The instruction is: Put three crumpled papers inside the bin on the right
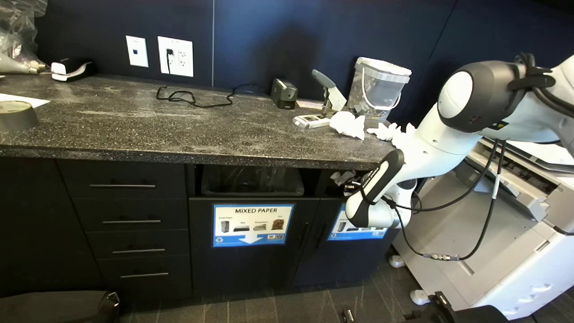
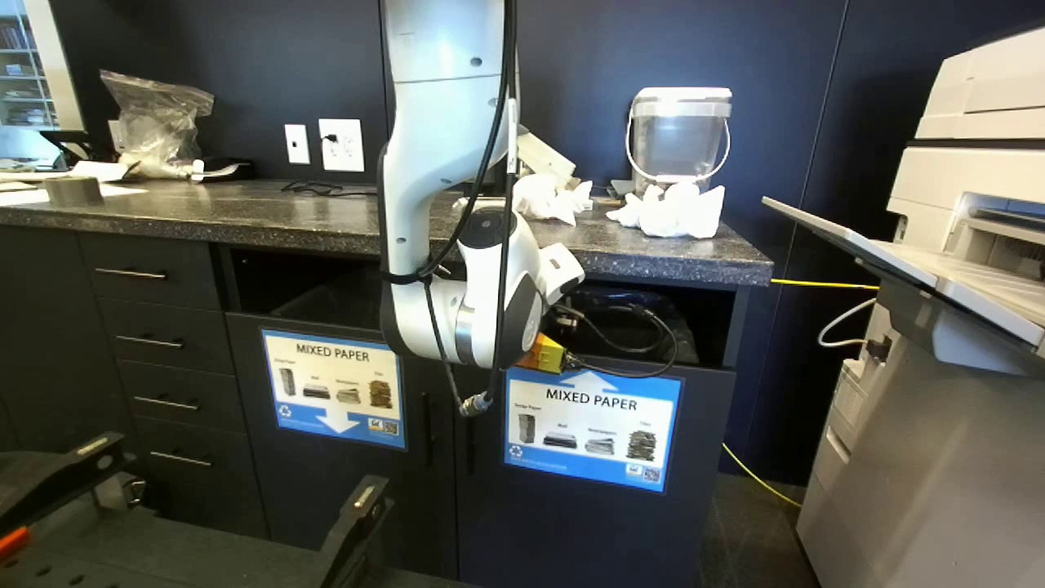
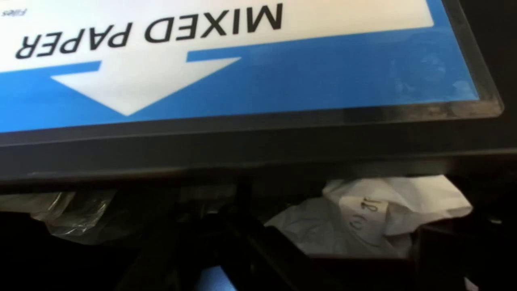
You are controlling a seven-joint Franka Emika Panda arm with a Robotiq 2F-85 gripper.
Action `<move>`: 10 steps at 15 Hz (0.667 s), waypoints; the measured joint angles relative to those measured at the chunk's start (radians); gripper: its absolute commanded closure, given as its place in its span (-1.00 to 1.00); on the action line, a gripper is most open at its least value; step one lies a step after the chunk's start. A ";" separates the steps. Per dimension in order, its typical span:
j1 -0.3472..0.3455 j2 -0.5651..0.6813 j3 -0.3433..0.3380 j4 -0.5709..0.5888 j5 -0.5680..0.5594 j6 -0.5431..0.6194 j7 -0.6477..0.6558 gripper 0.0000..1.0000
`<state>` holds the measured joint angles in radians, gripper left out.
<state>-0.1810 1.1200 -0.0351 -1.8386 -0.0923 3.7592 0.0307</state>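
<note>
One crumpled white paper (image 3: pixel 369 220) should be dropping deep inside the dark slotted bin (image 2: pixel 584 518)—can't tell if the black pincer (image 3: pixel 236 224) is gripping.

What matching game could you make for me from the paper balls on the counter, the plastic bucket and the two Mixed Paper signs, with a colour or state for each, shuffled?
Left and right are as in both exterior views.

1. Crumpled papers on the counter
2. Left-hand sign
3. Right-hand sign
4. Plastic bucket

A. Shows an up-pointing arrow
B. See-through and upright
C. Shows a down-pointing arrow
D. White and wrinkled

Right pairs: 1-D, 2-C, 3-A, 4-B.
</note>
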 measured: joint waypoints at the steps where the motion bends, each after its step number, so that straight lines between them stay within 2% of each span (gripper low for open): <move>1: 0.000 0.000 0.000 0.000 0.000 0.000 0.000 -1.00; 5: -0.020 0.000 0.018 -0.002 -0.044 0.011 0.004 -0.99; 8: -0.091 0.000 0.075 -0.003 -0.174 0.035 0.025 -1.00; 10: -0.117 0.000 0.089 -0.003 -0.207 0.039 0.025 -1.00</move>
<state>-0.2977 1.1203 0.0541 -1.8420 -0.2998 3.7982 0.0559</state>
